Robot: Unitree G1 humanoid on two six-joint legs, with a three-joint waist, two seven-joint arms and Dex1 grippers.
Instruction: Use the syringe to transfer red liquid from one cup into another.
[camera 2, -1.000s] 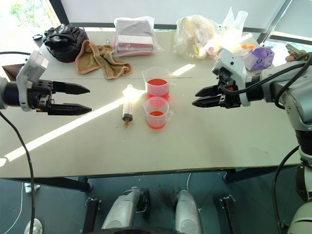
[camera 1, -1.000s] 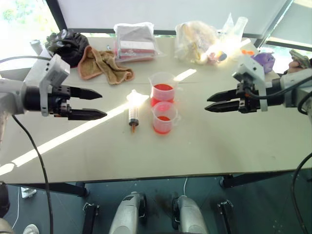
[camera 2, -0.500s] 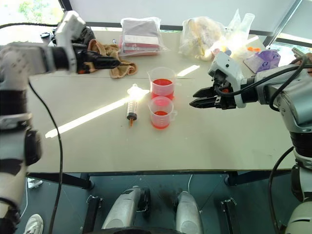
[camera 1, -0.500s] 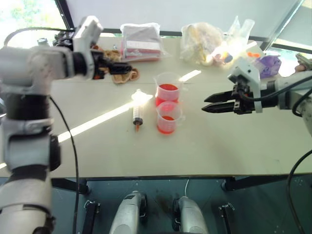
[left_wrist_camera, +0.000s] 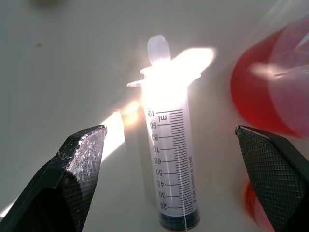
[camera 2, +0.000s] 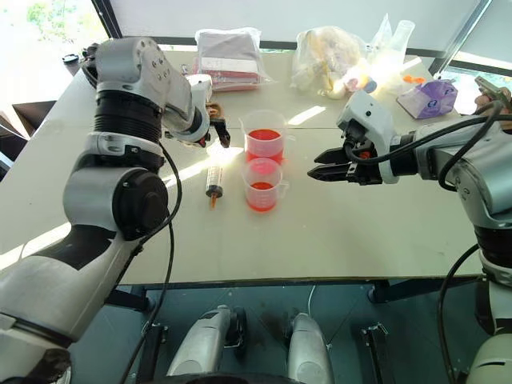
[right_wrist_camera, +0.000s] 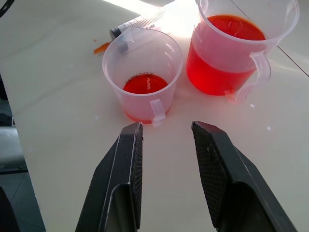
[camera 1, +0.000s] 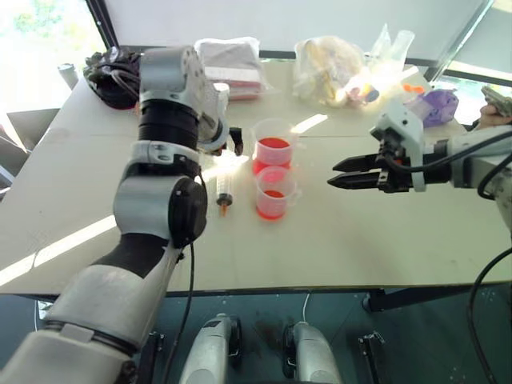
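Syringe [left_wrist_camera: 171, 159] lay flat on the pale counter [camera 1: 360, 240], empty, its white plunger end in a bright patch of sun and its orange tip pointing toward the counter's near edge, just left of two clear plastic cups. The far cup [camera 1: 272, 145] held a deep fill of red liquid [right_wrist_camera: 222, 53]; the near cup [camera 1: 275, 193], touching or nearly touching it, held only a shallow layer. The left gripper [left_wrist_camera: 174, 183] hung over the syringe with its jaws spread wide, one black finger on each side of the barrel and neither touching it. The right gripper [camera 1: 340, 173] hovered well to the right of the cups, pointing at them, jaws partly open and holding nothing. Bags and cloths lay along the counter's far edge.
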